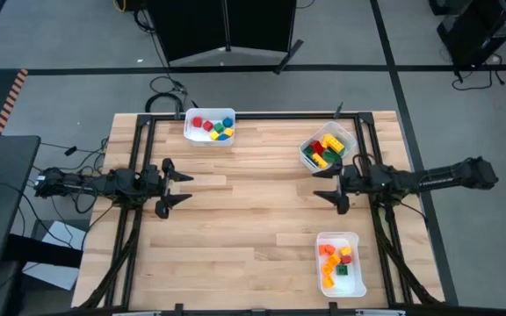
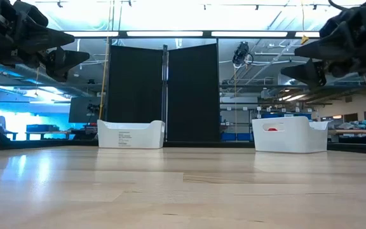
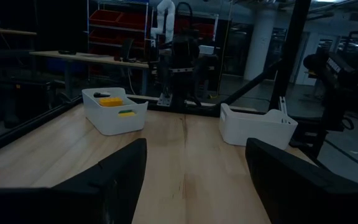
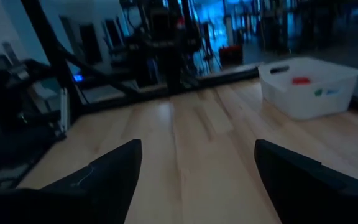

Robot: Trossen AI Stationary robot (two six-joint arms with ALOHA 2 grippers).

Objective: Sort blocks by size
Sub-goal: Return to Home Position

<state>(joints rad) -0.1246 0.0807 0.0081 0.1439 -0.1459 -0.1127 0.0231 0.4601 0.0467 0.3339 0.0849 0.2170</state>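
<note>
- Bare worktop (image 2: 183,191) fills the foreground of the low view. No loose piece lies on it, so I judge the sorting finished, with only the retreat to rest left for you.
- Your left end effector (image 1: 185,189) hangs over the worktop's left side. Its fingers are spread wide and it has hold of nothing.
- Your right end effector (image 1: 319,184) faces it from the right side, equally wide open and empty, well apart from the left one.
- All the blocks (image 1: 211,127) sit inside white bins:
  - The top-left bin (image 1: 188,132) holds what look like small cubes.
  - The top-right bin (image 1: 304,149) holds longer bricks.
  - The bottom bin (image 1: 359,281) holds orange, red, yellow and green pieces.
- The bins stand at the worktop's edges, which likely keeps the middle free for your arms.
</note>
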